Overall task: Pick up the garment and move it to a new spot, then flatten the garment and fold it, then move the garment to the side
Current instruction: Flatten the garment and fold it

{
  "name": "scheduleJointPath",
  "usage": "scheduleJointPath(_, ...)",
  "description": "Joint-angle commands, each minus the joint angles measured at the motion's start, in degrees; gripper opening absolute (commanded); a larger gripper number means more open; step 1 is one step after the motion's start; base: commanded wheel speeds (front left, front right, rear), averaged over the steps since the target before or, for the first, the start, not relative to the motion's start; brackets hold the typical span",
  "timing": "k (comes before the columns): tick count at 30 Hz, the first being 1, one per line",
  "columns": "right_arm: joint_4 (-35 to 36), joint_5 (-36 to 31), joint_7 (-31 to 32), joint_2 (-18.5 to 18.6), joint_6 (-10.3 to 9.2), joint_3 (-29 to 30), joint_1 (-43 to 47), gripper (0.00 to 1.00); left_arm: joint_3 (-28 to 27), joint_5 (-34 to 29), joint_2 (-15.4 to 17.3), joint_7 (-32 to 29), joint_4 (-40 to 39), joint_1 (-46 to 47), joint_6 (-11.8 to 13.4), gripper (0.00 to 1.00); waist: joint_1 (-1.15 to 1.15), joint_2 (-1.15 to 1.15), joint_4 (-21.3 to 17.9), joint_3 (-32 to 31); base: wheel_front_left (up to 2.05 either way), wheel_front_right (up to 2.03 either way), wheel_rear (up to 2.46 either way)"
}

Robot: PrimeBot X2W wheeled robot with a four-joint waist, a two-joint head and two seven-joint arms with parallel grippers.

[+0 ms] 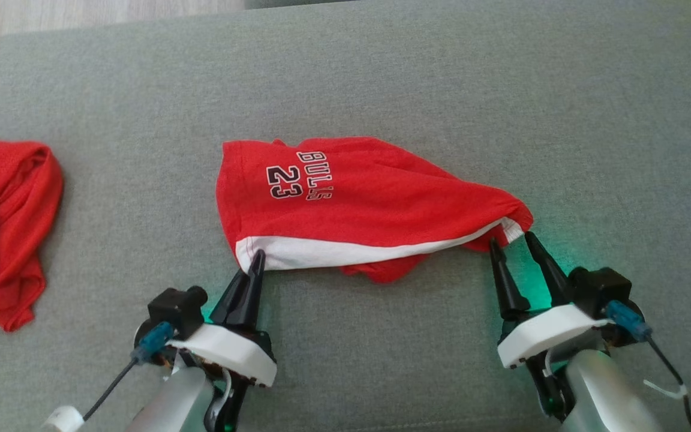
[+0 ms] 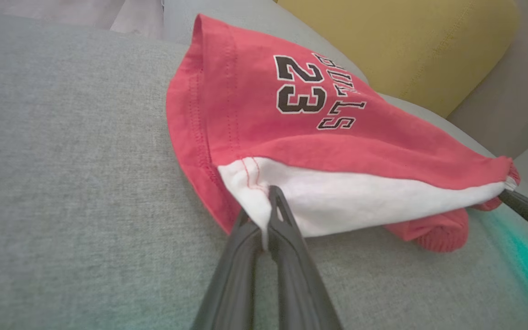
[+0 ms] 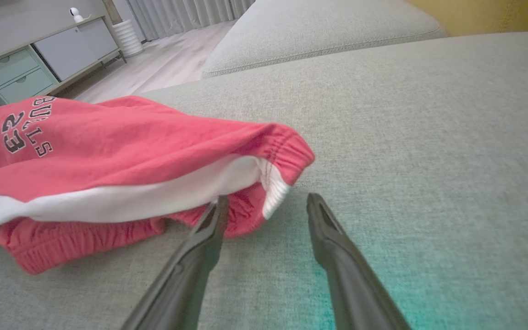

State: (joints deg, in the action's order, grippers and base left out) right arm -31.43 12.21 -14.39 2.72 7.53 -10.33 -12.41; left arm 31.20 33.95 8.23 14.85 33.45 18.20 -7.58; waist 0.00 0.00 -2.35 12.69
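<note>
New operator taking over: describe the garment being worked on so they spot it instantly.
On the grey cushion, look midway across. There lies a red garment with a white band on its near edge, one corner pinched by the left gripper. Unlike the crumpled red garment at far left, it carries a black BULLS 23 print.

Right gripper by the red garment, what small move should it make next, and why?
Probably close the right gripper on the elastic corner of the garment: its jaws stand open at that corner, while the left gripper is shut on the white edge.
</note>
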Motion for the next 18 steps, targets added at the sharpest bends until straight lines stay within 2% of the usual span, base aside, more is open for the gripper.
scheduleJointPath(1,1.21,0.20,-0.61,0.16,-0.04,-0.87,-2.13,0.84,-1.65,-0.58,0.46,0.15,-1.64,1.28,0.09,0.00,0.00,0.00,0.09,0.07,0.00,0.00,0.00)
scheduleJointPath(2,0.96,0.30,-0.61,0.16,-0.04,-0.74,-2.31,0.82,-1.59,-0.55,0.52,0.15,-1.72,1.37,0.09,0.00,0.00,0.00,0.15,0.13,0.00,0.00,0.00)
scheduleJointPath(4,0.50,0.57,-0.61,0.16,-0.04,-0.73,-2.86,0.53,-1.48,-0.53,0.68,0.15,-1.93,1.53,0.09,0.00,0.00,0.00,0.23,0.28,0.00,0.00,0.00)
scheduleJointPath(5,0.33,0.78,-0.61,0.16,-0.04,-0.72,-3.14,0.44,-1.42,-0.54,0.77,0.15,-2.04,1.58,0.09,0.00,0.00,0.00,0.28,0.35,0.00,0.00,0.00)
scheduleJointPath(7,-0.06,1.11,-0.61,0.16,-0.04,-0.62,-3.68,0.30,-1.12,-0.56,0.98,0.15,-2.10,1.70,0.09,0.00,0.00,0.00,0.41,0.51,0.00,0.00,0.00)
scheduleJointPath(8,-0.21,1.15,-0.61,0.16,-0.04,-0.56,-3.92,0.26,-0.97,-0.54,1.05,0.15,-2.13,1.79,0.09,0.00,0.00,0.00,0.50,0.59,0.00,0.00,0.00)
scheduleJointPath(9,-0.40,1.35,-0.61,0.16,-0.04,-0.31,-4.25,0.00,-0.87,-0.45,1.17,0.15,-2.26,1.92,0.09,0.00,0.00,0.00,0.71,0.60,0.00,0.00,0.00)
scheduleJointPath(14,1.40,1.62,-0.61,0.16,-0.04,0.38,-3.77,0.00,-2.14,-1.05,1.53,0.15,-4.59,1.56,0.09,0.00,0.00,0.00,1.08,-1.03,0.00,0.00,0.00)
scheduleJointPath(18,5.79,2.93,-0.61,0.16,-0.04,1.03,-2.85,0.00,-4.62,-2.52,2.53,0.15,-9.96,1.81,0.09,0.00,0.00,0.00,1.09,-4.66,0.00,0.00,0.00)
